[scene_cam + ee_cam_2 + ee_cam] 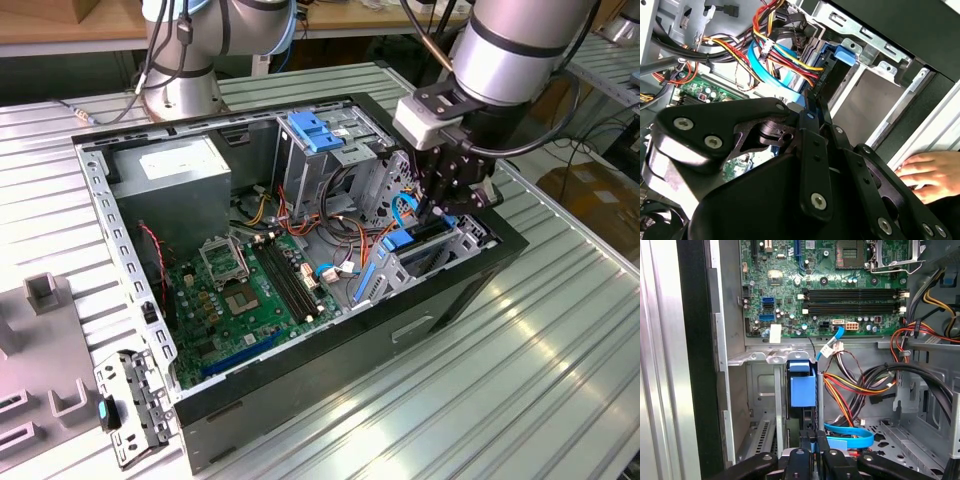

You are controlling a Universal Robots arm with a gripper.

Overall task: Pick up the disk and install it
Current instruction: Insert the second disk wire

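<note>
The robot's black gripper [447, 203] hangs inside the open black-and-grey metal computer case [330, 395], which lies on its side on the ribbed metal bench [520, 360]. It sits at the case's corner toward the exterior view's right, over the drive cage. The jaws stand narrow, closed on the upper edge of the disk [801, 410], a dark flat hard drive with blue plastic side rails, held on edge. In the first wrist view the disk stands upright in the grey metal slot of the cage, its blue rail tab facing the camera, just beside a bundle of red, yellow and black wires [850, 390] and a flat light-blue data cable [850, 436]. In the exterior view the blue rail of the disk shows just below the gripper, partly sunk between the cage walls.

The green motherboard [250, 300] with its black memory slots lies in the middle of the case. The large grey power-supply box [180, 180] with a white sticker sits at the far corner on the exterior view's left. A blue-topped metal drive bay [318, 135] stands at the far side, well apart from the gripper.

In the second wrist view a person's hand [932, 175] rests on the bench beside the case, near the gripper's black linkage.
</note>
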